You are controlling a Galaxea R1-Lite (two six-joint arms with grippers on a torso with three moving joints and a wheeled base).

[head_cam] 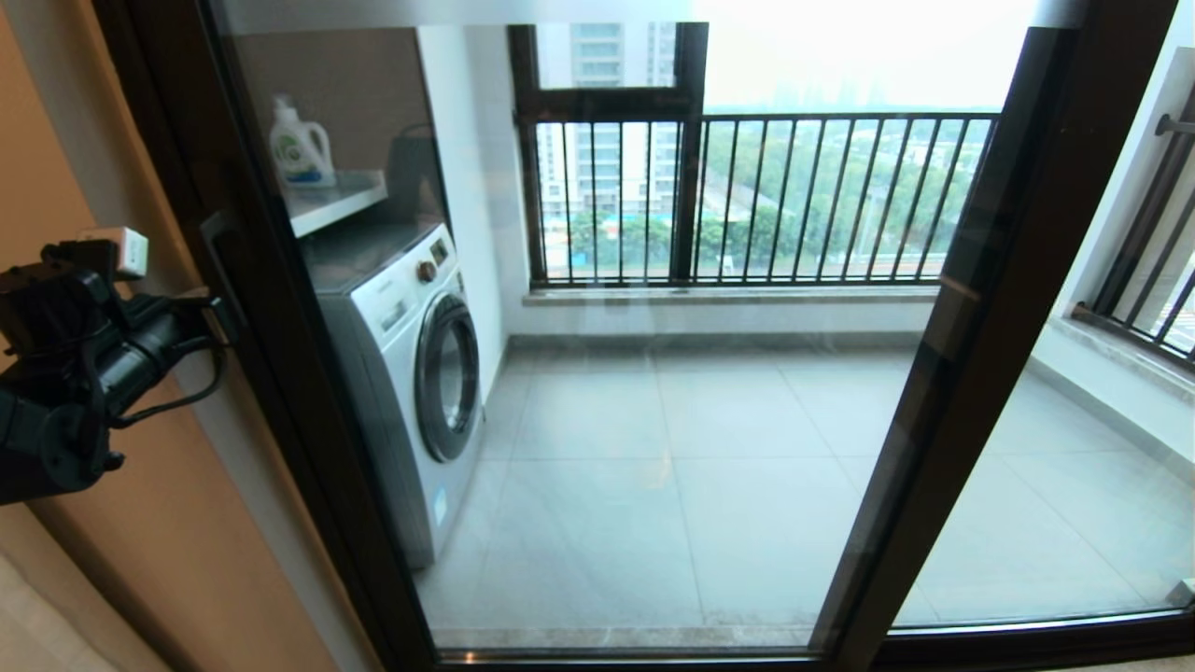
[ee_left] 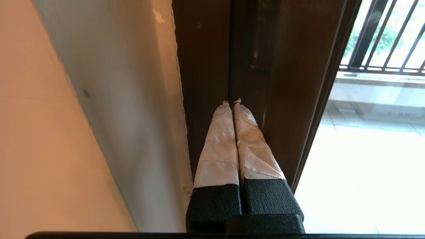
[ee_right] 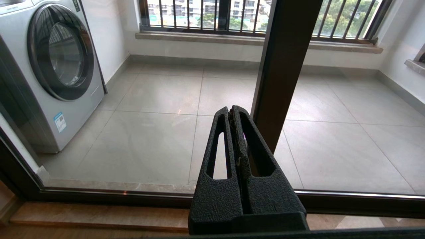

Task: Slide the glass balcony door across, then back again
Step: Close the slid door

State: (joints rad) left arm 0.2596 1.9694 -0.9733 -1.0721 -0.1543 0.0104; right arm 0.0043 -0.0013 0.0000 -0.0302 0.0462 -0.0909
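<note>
The glass balcony door (head_cam: 579, 373) fills the head view, one tall clear pane in a dark brown frame, its left upright (head_cam: 280, 373) running against the wall (head_cam: 140, 523) and its right upright (head_cam: 980, 327) slanting down toward the bottom track. A slim dark handle (head_cam: 217, 266) sits on the left upright about midway up.

The left gripper (ee_left: 231, 103) is at that left upright. In the left wrist view its two tape-wrapped fingers (ee_left: 217, 146) are pressed together with no gap, and the tips rest against the dark frame at the seam between two brown frame strips, close beside the pale wall edge. It has hold of nothing. In the head view the left arm (head_cam: 84, 364) reaches in from the left with its end right by the handle.

The right gripper (ee_right: 231, 111) shows only in its own wrist view: two black slotted fingers (ee_right: 219, 156) closed flat against each other, empty, hanging apart from the glass and pointing at the balcony floor (ee_right: 159, 132), with the door's dark upright (ee_right: 285, 66) just beside them behind.

Beyond the pane stand one washing machine (head_cam: 411, 373), one shelf (head_cam: 336, 201) bearing one detergent bottle (head_cam: 301, 145), and one barred railing (head_cam: 794, 201) across the far window
</note>
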